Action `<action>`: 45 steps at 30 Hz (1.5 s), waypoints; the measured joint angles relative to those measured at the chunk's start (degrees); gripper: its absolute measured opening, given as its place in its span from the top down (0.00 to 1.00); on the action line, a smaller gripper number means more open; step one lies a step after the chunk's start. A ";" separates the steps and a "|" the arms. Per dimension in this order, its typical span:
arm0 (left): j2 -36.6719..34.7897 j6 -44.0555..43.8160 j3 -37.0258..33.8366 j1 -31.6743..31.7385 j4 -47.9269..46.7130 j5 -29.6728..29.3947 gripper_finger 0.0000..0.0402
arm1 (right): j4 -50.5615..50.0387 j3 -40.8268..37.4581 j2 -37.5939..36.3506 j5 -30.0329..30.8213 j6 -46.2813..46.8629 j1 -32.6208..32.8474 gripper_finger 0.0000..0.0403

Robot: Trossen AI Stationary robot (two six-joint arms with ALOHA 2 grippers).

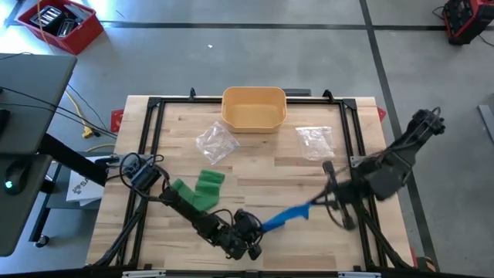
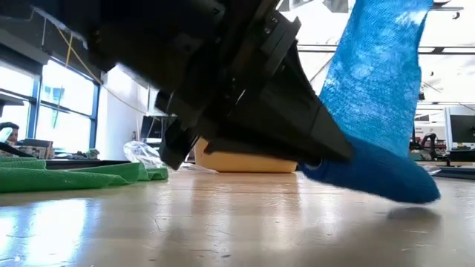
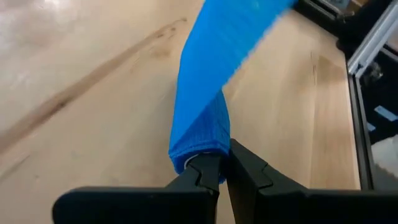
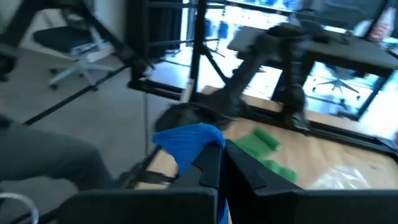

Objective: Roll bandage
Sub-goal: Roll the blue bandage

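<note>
- Closest to the front edge of the bench (image 1: 255,174): the left end effector (image 1: 251,235) is down low, clamped shut on the rolled-up end of the blue bandage (image 1: 284,218). In the left wrist view you can see the fingers pinched right at the core of the little roll (image 3: 199,146), with the loose strip running up and away from it.
- A bit further back and to the right, the right end effector (image 1: 330,194) is also closed, pinching the other end of the same strip. So the bandage is stretched between the two, off the wood for most of its length as far as I can tell.
- Looks to me like we're mid-roll: a short wound bit at the left end, a good stretch of tail left to take up.
- Next move, I'd guess: the left wrist spins to wind more on, while the right keeps the tail taut and feeds in toward it. Too slack and the roll probably goes sloppy.
- Left of the roll there's a green bandage (image 1: 202,188) lying flat, untouched.
- Further back: two clear plastic bags (image 1: 216,142).
- Far edge: a tan bin (image 1: 254,109).
</note>
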 joint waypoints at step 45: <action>-23.55 44.02 -0.02 -2.23 3.67 -28.30 0.98 | -12.25 8.13 46.70 2.29 2.32 -6.33 0.99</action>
